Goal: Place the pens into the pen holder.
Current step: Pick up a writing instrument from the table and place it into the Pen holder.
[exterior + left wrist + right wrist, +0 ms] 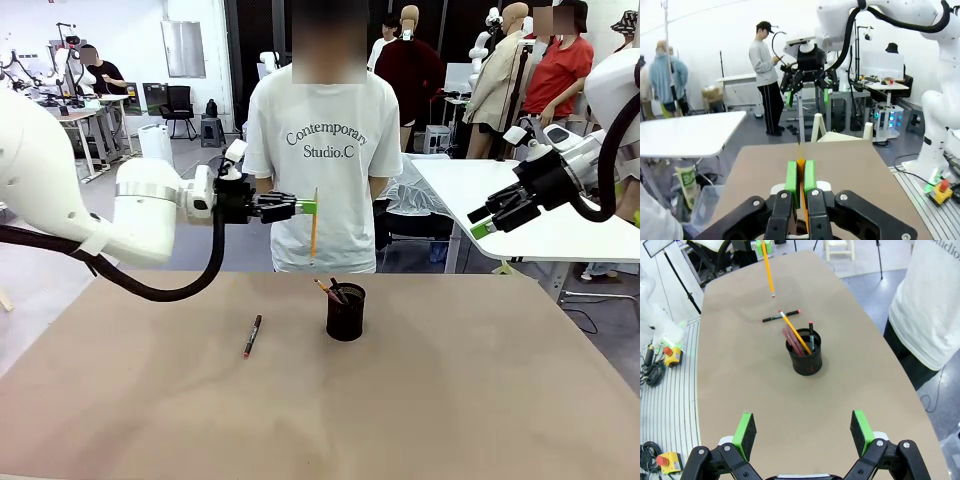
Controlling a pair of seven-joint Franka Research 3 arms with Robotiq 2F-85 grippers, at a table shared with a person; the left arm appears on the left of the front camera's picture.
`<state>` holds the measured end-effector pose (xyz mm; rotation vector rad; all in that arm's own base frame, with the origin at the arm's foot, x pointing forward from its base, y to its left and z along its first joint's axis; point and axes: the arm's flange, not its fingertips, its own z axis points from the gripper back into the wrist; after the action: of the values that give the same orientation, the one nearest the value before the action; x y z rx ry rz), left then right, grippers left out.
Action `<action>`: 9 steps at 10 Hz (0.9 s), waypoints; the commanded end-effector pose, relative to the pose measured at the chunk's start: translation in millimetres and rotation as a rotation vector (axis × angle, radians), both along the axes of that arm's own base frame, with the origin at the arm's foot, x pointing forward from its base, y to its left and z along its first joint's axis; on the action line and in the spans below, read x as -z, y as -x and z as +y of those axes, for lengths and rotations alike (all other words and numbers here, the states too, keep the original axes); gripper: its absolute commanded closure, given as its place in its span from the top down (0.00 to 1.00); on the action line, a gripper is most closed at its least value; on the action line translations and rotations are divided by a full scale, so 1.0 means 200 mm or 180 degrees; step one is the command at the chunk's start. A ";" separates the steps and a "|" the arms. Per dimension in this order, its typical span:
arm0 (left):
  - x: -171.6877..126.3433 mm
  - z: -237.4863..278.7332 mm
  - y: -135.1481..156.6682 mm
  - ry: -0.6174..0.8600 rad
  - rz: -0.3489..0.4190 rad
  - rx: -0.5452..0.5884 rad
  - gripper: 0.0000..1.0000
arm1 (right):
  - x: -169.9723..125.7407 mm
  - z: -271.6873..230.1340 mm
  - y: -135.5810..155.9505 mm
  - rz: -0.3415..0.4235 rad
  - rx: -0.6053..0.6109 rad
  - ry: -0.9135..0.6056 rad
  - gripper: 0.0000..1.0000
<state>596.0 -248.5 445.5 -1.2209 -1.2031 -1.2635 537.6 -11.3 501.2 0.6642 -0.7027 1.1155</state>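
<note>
Grips a yellow-orange pencil (313, 240) upright in the left gripper (310, 207), above the table (480, 400). Holds the right gripper (480, 222) open and empty.

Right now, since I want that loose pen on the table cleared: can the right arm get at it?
Probably yes, though it must reach across the middle. The right end effector is open and empty, and the black pen lies uncovered; only the pen holder stands between them.

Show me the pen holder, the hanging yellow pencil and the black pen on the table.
pen holder (346, 320), front view, mesh wall.
yellow pencil (314, 228), front view, mid shaft.
black pen (252, 336), front view, mid barrel.
</note>
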 end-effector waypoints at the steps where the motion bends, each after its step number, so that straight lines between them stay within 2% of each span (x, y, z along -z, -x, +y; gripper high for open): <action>1: 0.00 -0.09 0.02 0.0179 -0.0277 -0.0150 0.00 | -0.01 0.00 0.00 0.0010 0.0016 -0.0004 1.00; 2: -0.02 -0.13 0.02 0.0297 -0.0415 -0.0089 0.00 | -0.01 0.00 0.00 0.0010 0.0016 -0.0004 1.00; 3: -0.03 -0.15 0.03 0.0456 -0.0491 -0.0281 0.00 | -0.01 0.00 0.00 0.0010 0.0016 -0.0004 1.00; 4: -0.03 -0.12 0.02 0.0153 -0.0229 -0.0056 0.00 | -0.01 0.00 0.00 0.0010 0.0016 -0.0004 1.00; 8: -0.03 -0.13 0.02 0.0205 -0.0285 -0.0109 0.00 | -0.01 0.00 0.00 0.0010 0.0016 -0.0004 1.00; 9: 0.04 -0.15 0.01 0.0121 -0.0270 -0.0073 0.00 | -0.01 0.00 0.00 0.0010 0.0016 -0.0004 1.00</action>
<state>592.0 -274.8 445.8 -1.1963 -1.3137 -1.2777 537.6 -11.3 501.2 0.6641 -0.7027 1.1156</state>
